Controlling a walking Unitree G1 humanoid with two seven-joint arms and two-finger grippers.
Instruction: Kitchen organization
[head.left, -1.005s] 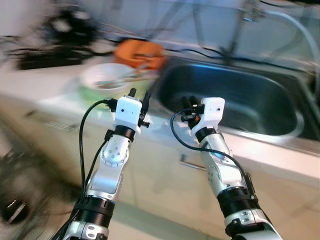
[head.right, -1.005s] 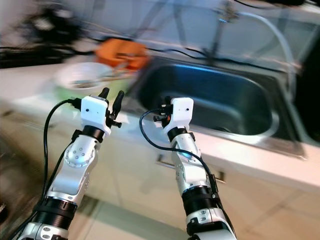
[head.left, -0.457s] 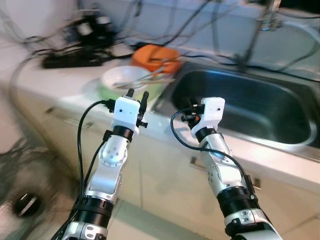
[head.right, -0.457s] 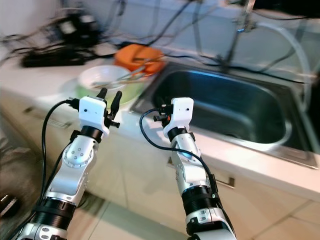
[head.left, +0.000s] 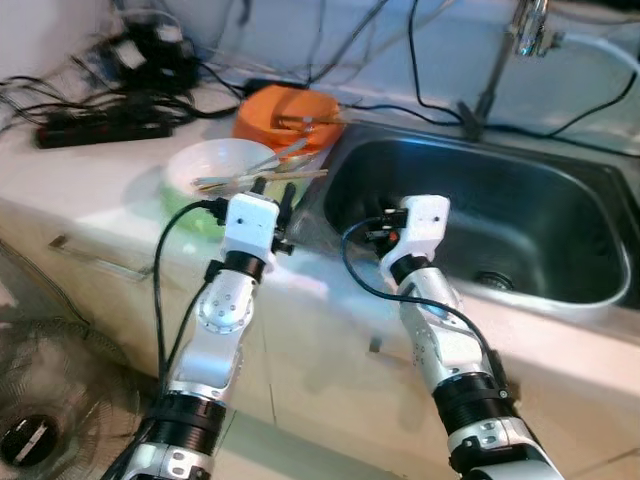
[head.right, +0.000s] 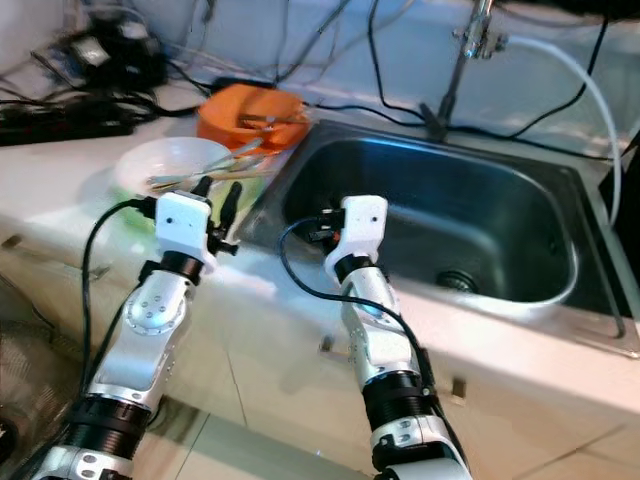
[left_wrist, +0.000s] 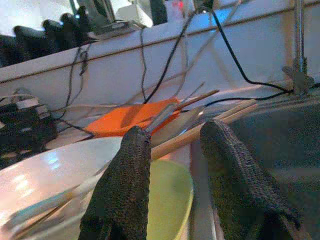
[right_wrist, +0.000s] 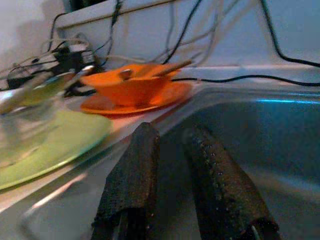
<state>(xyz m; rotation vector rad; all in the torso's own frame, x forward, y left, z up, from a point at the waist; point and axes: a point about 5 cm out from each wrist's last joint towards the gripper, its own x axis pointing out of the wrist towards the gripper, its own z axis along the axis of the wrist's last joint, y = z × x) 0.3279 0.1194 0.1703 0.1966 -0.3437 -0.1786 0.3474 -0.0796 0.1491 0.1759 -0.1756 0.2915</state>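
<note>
A: Where are the dishes?
B: On the counter (head.left: 90, 190), left of the sink (head.left: 480, 210). A white bowl (head.left: 215, 165) sits on a green plate (left_wrist: 167, 200) with chopsticks (head.left: 262, 178) across it; behind it, an orange bowl (head.left: 285, 112) on an orange plate (right_wrist: 135, 102), touching the sink's rim

A: And the grippers?
B: Left gripper (head.left: 274, 192): raised just before the white bowl, fingers (left_wrist: 125, 185) apart, empty. Right gripper (head.left: 378, 228): over the sink's near left edge, fingers (right_wrist: 130, 175) a narrow gap apart, holding nothing

A: Background?
B: Cables and a power strip (head.left: 100, 128) by the wall; a faucet (head.left: 525, 30) behind the sink
</note>
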